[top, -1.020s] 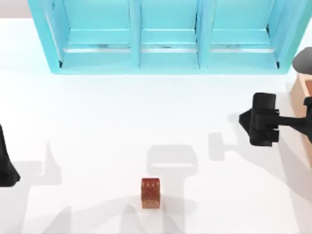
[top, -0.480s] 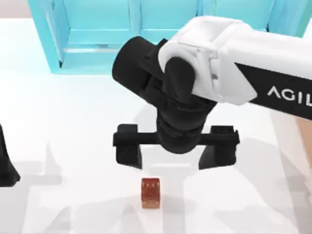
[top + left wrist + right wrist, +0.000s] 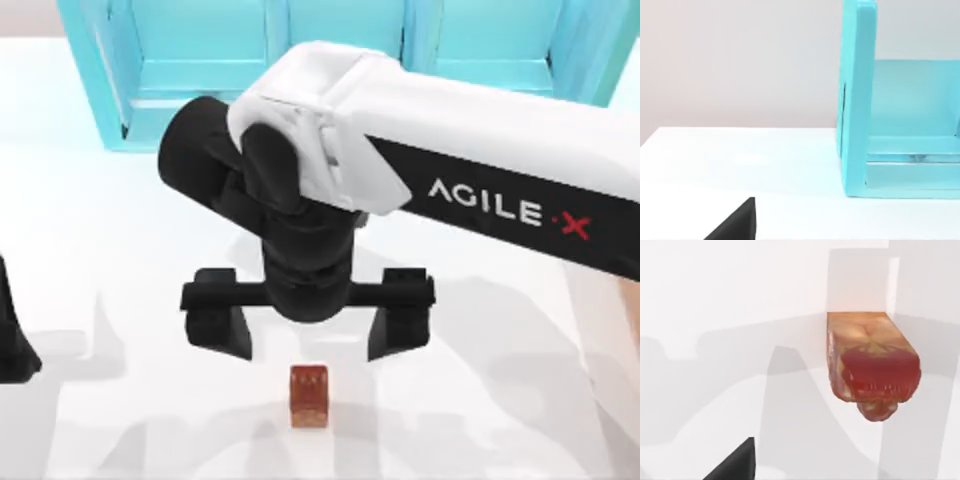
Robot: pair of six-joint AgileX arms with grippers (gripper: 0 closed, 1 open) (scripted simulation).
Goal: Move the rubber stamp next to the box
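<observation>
Parked at the left edge of the tabletop [image 3: 120, 250]: the left tool [image 3: 12, 345]. Nothing to do there, so kept out of the way. Cannot tell whether open or closed.

Reaching in from the right, across the middle: the right arm [image 3: 480, 170], with the right tool [image 3: 308, 345] pointing down. Spread wide, with one black finger [image 3: 215, 325] out to each side. Holding nothing. Probably opened this wide so as to drop around something small with room to spare.

Just in front of that tool, near the front edge of the tabletop: the rubber stamp [image 3: 309, 395]. Lying flat and alone, touched by nothing. Not between the fingers yet, but just past the gap. Seen close from the right wrist camera too [image 3: 872, 365], reddish brown with a lighter tan end, resting in the arm's shadow. Easy to pinch at that size, but easy to knock over too.

At the back of the tabletop: a big cyan shelf unit [image 3: 340, 80], well away from the stamp.

Looks like the lining-up step. Grab and carry to the box not begun.

Counted: one rubber stamp. One cyan shelf unit, with three open bays. Two arms. Two tools. One tabletop.
</observation>
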